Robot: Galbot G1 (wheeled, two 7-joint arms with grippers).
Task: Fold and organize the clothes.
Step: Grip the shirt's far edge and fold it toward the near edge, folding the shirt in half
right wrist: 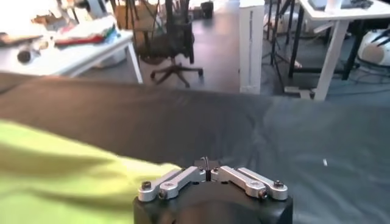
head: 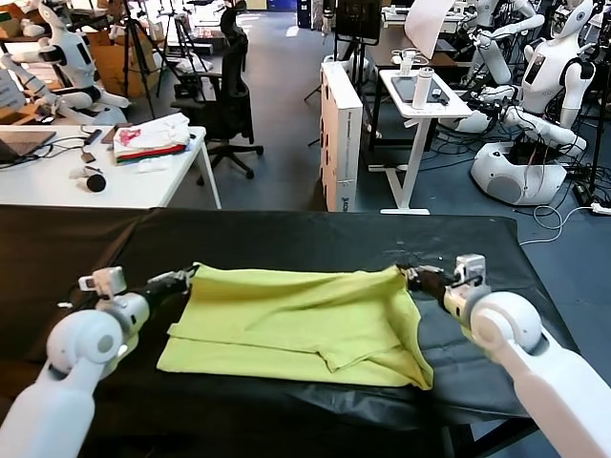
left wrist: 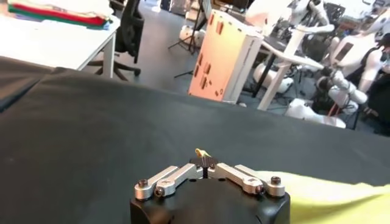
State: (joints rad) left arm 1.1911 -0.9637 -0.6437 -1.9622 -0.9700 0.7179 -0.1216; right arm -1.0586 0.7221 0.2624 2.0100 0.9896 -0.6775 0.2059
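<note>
The lime yellow-green T-shirt (head: 296,320) lies partly folded on the black-covered table (head: 286,234). Its right side is doubled over into a loose flap. My left gripper (head: 189,275) is shut at the shirt's far left corner. In the left wrist view a small scrap of yellow cloth (left wrist: 203,152) sticks up from the closed left gripper (left wrist: 206,163), and the shirt (left wrist: 329,195) lies beside it. My right gripper (head: 409,275) is shut at the far right corner, where the cloth peaks up to its tips. In the right wrist view the shirt (right wrist: 55,176) runs in under the right gripper (right wrist: 209,165).
Black table cover stretches beyond the shirt on all sides. Behind the table stand a white desk with a folded fabric pile (head: 151,138), an office chair (head: 229,95), a white upright box (head: 341,134) and other robots (head: 544,105).
</note>
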